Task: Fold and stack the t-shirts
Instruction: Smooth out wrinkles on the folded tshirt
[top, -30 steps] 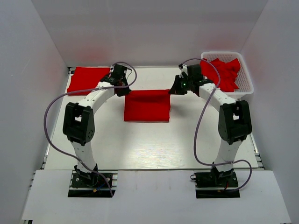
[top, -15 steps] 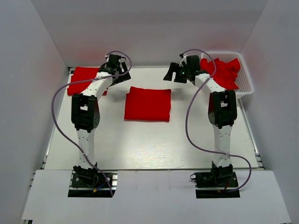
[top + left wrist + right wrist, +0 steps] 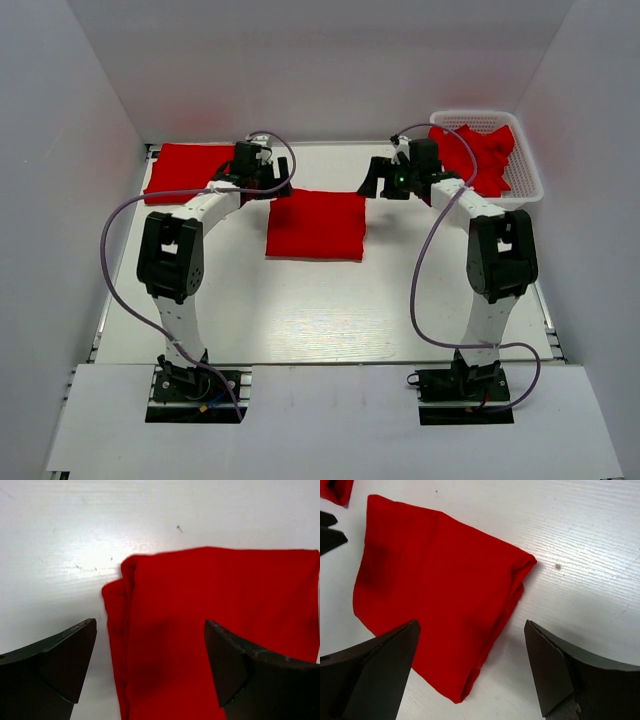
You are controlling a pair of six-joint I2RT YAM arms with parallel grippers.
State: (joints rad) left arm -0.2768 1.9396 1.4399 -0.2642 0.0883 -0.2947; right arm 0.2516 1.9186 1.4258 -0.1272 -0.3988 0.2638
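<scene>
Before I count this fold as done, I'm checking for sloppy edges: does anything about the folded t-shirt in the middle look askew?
Slightly. In the left wrist view, an under-layer of the folded t-shirt pokes out past the top layer's side edge near one corner, so that edge isn't flush. Otherwise it lies flat and square.

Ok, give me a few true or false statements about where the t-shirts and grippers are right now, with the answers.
1. The left gripper and right gripper are both open. True.
2. The folded t-shirt sits in the basket. False: it lies flat on the table.
3. The basket holds crumpled t-shirts. True.
4. The left gripper grips the folded t-shirt. False: it holds nothing.
5. Another red t-shirt lies at the table's far-left corner. True.
</scene>
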